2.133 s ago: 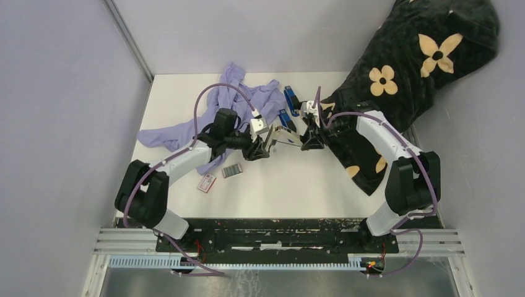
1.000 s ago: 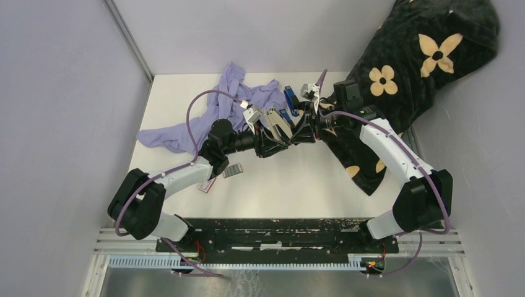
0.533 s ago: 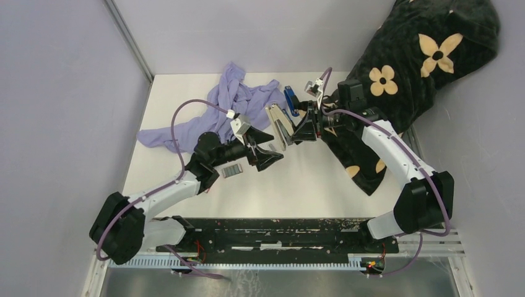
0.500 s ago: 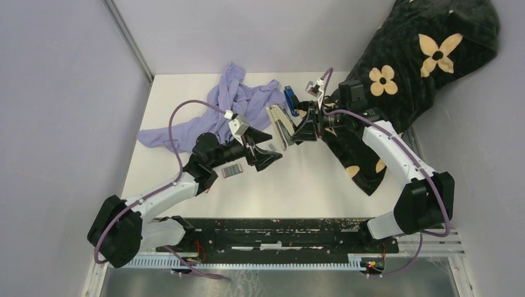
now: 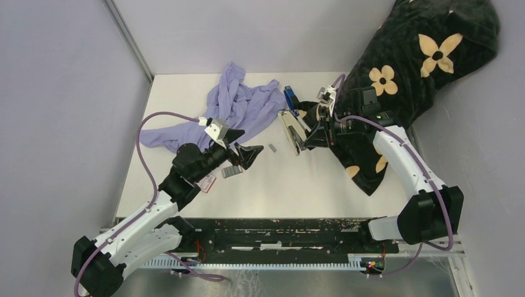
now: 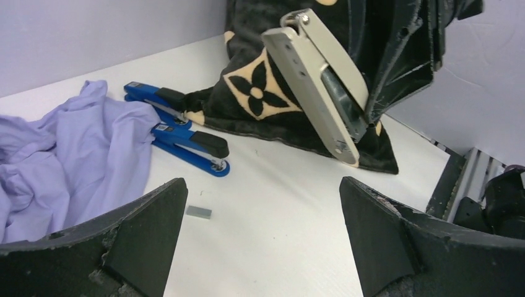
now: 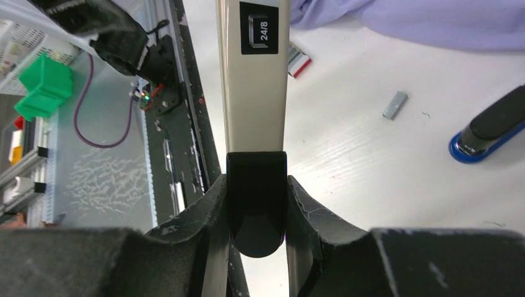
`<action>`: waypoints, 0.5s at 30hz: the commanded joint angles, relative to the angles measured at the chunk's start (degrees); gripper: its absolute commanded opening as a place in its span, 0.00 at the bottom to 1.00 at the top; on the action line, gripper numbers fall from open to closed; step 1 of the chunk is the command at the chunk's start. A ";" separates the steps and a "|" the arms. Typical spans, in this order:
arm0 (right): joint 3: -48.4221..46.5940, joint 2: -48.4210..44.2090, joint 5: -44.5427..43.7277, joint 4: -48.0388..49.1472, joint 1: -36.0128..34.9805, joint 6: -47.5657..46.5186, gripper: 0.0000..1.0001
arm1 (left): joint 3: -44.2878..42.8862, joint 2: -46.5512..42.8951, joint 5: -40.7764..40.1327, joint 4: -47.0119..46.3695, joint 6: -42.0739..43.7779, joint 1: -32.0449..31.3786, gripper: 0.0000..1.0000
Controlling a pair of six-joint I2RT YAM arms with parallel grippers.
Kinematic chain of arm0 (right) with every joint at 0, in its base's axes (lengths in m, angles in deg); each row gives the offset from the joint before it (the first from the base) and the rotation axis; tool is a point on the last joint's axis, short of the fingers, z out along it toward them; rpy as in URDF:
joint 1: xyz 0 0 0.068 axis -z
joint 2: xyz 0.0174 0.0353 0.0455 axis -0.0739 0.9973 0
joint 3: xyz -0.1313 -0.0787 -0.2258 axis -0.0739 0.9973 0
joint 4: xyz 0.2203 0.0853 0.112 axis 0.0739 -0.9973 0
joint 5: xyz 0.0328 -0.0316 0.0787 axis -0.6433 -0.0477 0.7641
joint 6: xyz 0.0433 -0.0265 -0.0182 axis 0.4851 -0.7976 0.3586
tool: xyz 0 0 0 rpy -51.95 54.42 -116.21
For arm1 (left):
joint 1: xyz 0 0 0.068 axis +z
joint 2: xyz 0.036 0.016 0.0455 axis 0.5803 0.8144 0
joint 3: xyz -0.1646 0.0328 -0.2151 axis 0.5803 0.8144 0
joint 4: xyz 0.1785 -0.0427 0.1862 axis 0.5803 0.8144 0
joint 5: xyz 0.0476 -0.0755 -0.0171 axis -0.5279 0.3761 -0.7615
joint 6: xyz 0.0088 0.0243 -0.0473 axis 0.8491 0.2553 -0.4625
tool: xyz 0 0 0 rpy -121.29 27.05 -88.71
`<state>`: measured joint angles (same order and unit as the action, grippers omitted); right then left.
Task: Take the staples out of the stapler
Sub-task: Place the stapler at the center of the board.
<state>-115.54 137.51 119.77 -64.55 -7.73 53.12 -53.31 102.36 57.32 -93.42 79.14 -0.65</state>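
Above the table (image 5: 309,185) and a strip of staples (image 5: 272,148), the right fingers (image 7: 308,223) pinch the stapler (image 5: 291,129) aloft, tilted likely for emptying, while the left fingers (image 6: 384,241) hang spread, empty.

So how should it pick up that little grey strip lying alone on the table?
Probably come straight down from above and pinch the strip across its two long edges. It lies flat and thin on the table, bare surface all round, so only the top is open.
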 commanded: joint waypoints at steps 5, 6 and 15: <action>-2.51 -2.92 -5.09 -16.29 2.26 -18.36 0.01 | -1.59 0.19 -6.50 4.97 -0.57 -0.12 0.99; -2.83 -2.75 -5.74 -18.32 2.60 -19.95 0.01 | -1.81 0.53 -6.60 5.23 -0.75 -0.16 0.99; -2.13 -2.95 -14.81 -23.23 6.44 -25.64 0.01 | -1.43 2.87 -6.83 4.28 -2.65 -0.10 0.99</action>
<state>-115.56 136.79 107.58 -86.73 -2.96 31.79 -53.33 104.89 51.77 -86.69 78.68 -0.65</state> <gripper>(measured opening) 0.364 0.992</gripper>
